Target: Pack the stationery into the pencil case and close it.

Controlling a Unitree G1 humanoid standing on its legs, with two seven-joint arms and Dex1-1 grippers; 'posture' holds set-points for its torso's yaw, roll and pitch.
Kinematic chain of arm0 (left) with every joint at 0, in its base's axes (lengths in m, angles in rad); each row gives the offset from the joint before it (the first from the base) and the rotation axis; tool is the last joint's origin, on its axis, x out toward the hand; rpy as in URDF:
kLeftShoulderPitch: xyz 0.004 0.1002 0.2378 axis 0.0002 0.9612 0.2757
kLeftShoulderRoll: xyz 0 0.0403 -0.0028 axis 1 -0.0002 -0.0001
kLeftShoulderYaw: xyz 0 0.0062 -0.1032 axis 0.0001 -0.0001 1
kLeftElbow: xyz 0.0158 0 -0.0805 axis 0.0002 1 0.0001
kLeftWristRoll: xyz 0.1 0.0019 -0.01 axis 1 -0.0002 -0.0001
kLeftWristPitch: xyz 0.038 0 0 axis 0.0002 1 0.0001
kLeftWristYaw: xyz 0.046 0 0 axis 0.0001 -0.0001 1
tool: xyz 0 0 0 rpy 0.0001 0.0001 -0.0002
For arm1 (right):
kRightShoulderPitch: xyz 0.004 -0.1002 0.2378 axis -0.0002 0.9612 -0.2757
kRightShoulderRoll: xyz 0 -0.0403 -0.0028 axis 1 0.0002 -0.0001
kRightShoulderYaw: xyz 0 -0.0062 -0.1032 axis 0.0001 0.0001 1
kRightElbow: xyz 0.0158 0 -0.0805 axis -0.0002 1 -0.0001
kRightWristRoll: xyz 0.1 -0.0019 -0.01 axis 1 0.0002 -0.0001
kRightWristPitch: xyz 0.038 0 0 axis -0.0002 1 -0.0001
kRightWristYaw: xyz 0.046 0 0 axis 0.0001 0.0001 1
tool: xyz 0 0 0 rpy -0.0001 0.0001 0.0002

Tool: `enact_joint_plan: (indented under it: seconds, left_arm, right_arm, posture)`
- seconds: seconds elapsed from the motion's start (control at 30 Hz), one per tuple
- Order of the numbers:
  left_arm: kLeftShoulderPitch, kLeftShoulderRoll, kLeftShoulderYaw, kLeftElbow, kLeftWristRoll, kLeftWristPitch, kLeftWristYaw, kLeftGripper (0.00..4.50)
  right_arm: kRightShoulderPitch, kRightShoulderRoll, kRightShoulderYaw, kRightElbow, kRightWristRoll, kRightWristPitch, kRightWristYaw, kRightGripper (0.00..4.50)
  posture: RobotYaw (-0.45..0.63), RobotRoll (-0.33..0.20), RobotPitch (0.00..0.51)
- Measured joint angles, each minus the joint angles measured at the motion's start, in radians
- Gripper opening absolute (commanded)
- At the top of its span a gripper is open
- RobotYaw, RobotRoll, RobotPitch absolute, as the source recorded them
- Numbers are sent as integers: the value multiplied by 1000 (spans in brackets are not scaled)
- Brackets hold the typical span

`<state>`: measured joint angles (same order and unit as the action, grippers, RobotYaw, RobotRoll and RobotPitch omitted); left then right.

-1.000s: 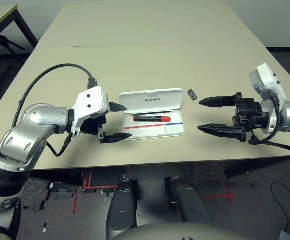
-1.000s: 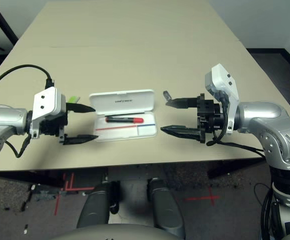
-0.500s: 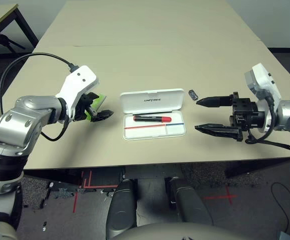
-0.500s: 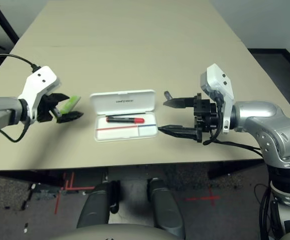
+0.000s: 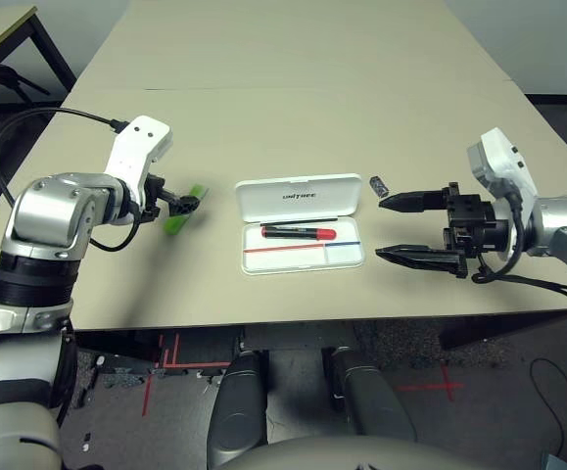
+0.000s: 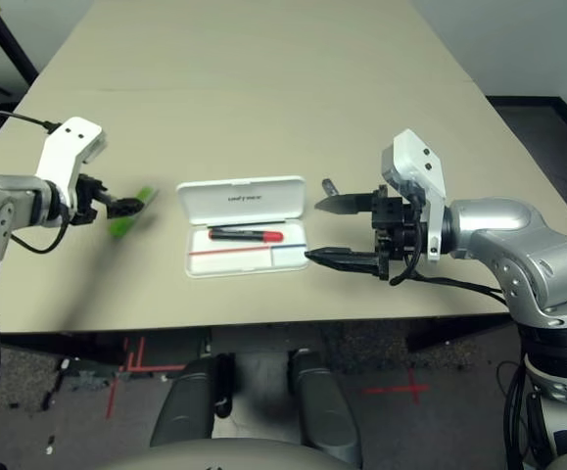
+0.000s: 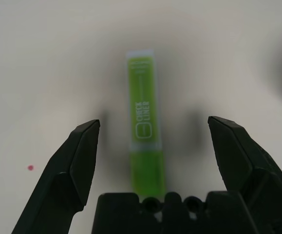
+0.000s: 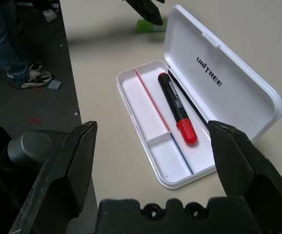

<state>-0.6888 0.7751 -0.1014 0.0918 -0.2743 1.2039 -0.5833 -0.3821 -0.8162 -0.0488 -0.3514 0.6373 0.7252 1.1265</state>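
Note:
The white pencil case [image 5: 347, 257] lies open in the middle of the table, lid [image 5: 298, 198] folded back on the far side. A black marker with a red cap [image 5: 298, 233] rests in its tray. The lime-green highlighter [image 7: 144, 131] lies flat on the table left of the case. My left gripper [image 5: 187, 204] hovers over it, open, with a finger on each side and neither touching. A small dark clip piece [image 5: 377, 184] sits by the lid's right end. My right gripper [image 5: 379, 227] stands open just right of the case, holding nothing.
The table's front edge [image 5: 293, 321] runs close below the case. Wide bare tabletop [image 5: 293, 88] stretches behind it. A second table's corner [image 5: 9, 29] shows at far left. A person's legs [image 8: 9, 44] stand on the floor beyond the table's left side.
My left arm has swung left, away from the case, and now points down over the green highlighter. My right gripper has crept slightly toward the case. Both stay open.

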Motion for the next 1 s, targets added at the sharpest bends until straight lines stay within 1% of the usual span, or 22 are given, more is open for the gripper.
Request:
enact_joint_plan:
  seconds: [0.2,0.43,0.67,0.77,0.87,0.97,1.0]
  left_arm:
    - [-6,-49,-36,123,26,-73,-6,4500]
    - [-19,-54,-37,197,44,-147,-20,4500]
    - [-26,-56,-40,214,60,-162,-33,4500]
    - [-32,-57,-46,222,63,-163,-43,3836]
    - [-36,-57,-54,222,66,-164,-51,2816]
    - [-38,-55,-60,222,69,-164,-60,1592]
    - [-38,-53,-61,222,69,-164,-62,1270]
  right_arm:
    - [0,5,0,-1,0,0,-9,4487]
    - [10,5,0,-7,0,0,-20,4487]
    - [20,5,0,-17,0,0,-31,4487]
    - [20,5,0,-17,0,0,-33,4500]
    - [20,5,0,-17,0,0,-34,4500]
    - [20,6,1,-17,0,-1,-35,4500]
    - [20,7,1,-17,0,-2,-35,4500]
  posture:
    - [-83,0,143]
    - [-97,0,146]
    - [-99,0,147]
    - [-99,0,147]
    - [-99,0,147]
    - [-97,0,148]
    - [-97,0,148]
